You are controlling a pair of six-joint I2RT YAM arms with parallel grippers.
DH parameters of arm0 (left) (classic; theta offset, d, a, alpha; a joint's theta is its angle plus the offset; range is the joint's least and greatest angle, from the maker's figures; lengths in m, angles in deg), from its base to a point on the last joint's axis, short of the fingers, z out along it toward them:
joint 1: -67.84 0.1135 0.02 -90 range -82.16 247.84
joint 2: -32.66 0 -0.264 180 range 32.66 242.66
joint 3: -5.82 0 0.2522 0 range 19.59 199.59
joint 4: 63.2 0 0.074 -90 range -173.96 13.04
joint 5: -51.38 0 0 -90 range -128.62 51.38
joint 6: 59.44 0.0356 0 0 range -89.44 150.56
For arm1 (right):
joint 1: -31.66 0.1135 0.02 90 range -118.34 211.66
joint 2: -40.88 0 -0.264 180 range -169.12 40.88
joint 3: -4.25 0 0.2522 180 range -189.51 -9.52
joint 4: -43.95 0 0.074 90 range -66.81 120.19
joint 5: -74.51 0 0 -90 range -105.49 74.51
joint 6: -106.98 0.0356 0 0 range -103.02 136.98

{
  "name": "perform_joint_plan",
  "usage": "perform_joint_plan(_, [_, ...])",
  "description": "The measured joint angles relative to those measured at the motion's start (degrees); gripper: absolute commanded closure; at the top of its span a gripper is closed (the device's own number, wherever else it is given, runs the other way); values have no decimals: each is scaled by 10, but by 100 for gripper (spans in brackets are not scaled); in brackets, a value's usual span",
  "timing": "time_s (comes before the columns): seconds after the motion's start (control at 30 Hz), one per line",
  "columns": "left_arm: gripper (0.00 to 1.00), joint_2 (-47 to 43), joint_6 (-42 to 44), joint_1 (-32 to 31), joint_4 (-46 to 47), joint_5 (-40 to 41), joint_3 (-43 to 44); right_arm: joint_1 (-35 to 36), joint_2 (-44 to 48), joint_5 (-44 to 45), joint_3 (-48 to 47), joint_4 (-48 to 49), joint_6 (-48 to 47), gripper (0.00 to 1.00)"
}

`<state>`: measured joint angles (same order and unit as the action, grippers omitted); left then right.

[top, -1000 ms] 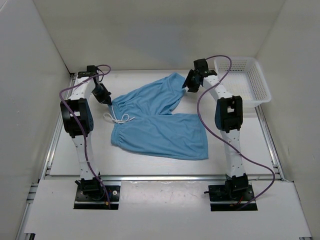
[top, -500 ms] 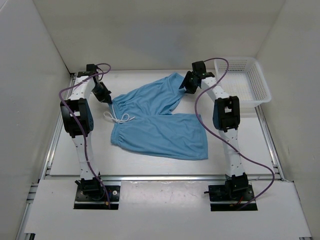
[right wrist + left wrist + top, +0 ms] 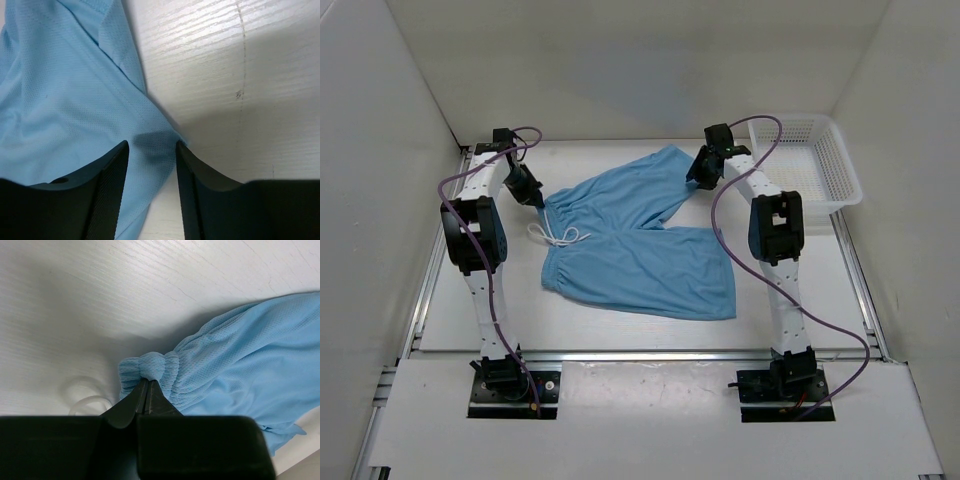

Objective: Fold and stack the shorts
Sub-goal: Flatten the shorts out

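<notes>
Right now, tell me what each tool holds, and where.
Left tool pinches the shorts at the gathered waistband end. Right tool is open around a leg-hem corner, holding nothing.

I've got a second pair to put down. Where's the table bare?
Bare: the near strip of table in front of the shorts, and the far strip by the back wall. Crowded: the middle under the shorts, the basket far right.

Left arm (image 3: 472,235) rose from its near-left base, elbow bent, wrist reaching far and tipped down toward centre. Left gripper (image 3: 146,382): jaws pressed together, pinching the gathered waistband of the shorts (image 3: 240,355). Right arm (image 3: 775,225) stood likewise on the right, wrist far, angled down and left. Right gripper (image 3: 151,145): jaws parted, one finger either side of a hem corner.
</notes>
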<state>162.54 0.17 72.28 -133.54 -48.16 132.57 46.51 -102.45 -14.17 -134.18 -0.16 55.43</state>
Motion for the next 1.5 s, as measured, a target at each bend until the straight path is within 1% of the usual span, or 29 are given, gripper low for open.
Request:
perform_joint_plan(0.03, [90, 0, 0, 0, 0, 0, 0, 0, -1, 0, -2, 0, -1, 63])
perform_joint_plan(0.07, [90, 0, 0, 0, 0, 0, 0, 0, -3, 0, -2, -1, -3, 83])
perform_joint_plan(0.13, [90, 0, 0, 0, 0, 0, 0, -1, -6, 2, -2, -3, -4, 100])
perform_joint_plan(0.3, [90, 0, 0, 2, 0, -1, 0, -1, 0, 28, 12, -5, 6, 100])
perform_joint_plan(0.33, [90, 0, 0, 2, 0, -2, 0, 0, 6, 35, 21, -2, 6, 98])
perform_joint_plan(0.4, [90, 0, 0, 4, 0, -3, 1, -2, 21, 42, 47, 3, 9, 81])
perform_joint_plan(0.43, [90, 0, 0, 5, -1, -4, 2, -3, 30, 42, 60, 8, 10, 68])
perform_joint_plan(0.47, [90, 0, 0, 6, 0, -5, 3, -4, 39, 38, 75, 16, 11, 63])
perform_joint_plan(0.5, [90, 0, 0, 6, 0, -5, 4, -6, 49, 35, 90, 22, 9, 62])
perform_joint_plan(0.7, [90, 0, 4, 6, 0, -8, 4, -13, 99, 19, 170, 48, 4, 62])
perform_joint_plan(0.73, [90, 0, 5, 6, 0, -8, 4, -13, 106, 20, 178, 49, 4, 61])
perform_joint_plan(0.77, [90, 0, 5, 6, 0, -8, 4, -13, 111, 21, 183, 49, 3, 54])
perform_joint_plan(0.8, [90, 0, 5, 6, 0, -8, 4, -13, 115, 24, 184, 48, 4, 50])
perform_joint_plan(0.83, [90, 0, 5, 6, 0, -8, 4, -13, 116, 29, 185, 49, 3, 40])
perform_joint_plan(0.9, [90, 0, 5, 6, 0, -8, 4, -13, 119, 35, 184, 49, 1, 34])
perform_joint_plan(1.03, [90, 0, 6, 6, 0, -8, 4, -13, 115, 33, 184, 44, -1, 34])
perform_joint_plan(1.1, [90, 0, 6, 6, 0, -8, 4, -13, 105, 22, 175, 43, -1, 38])
perform_joint_plan(1.13, [90, 0, 6, 6, 0, -8, 4, -13, 99, 14, 167, 45, -1, 50])
perform_joint_plan(1.2, [90, 0, 7, 6, 0, -8, 4, -13, 84, 0, 150, 48, -4, 68])
perform_joint_plan(1.23, [90, 0, 8, 6, 0, -8, 4, -13, 77, -9, 143, 50, -3, 80])
perform_joint_plan(1.27, [90, 0, 9, 6, 0, -8, 4, -13, 72, -15, 138, 50, -3, 100])
perform_joint_plan(1.37, [90, 0, 10, 6, -1, -8, 4, -13, 66, -26, 134, 50, 4, 100])
perform_joint_plan(1.5, [90, 2, 14, 6, -11, -11, 16, -13, 78, 2, 149, 49, 16, 100])
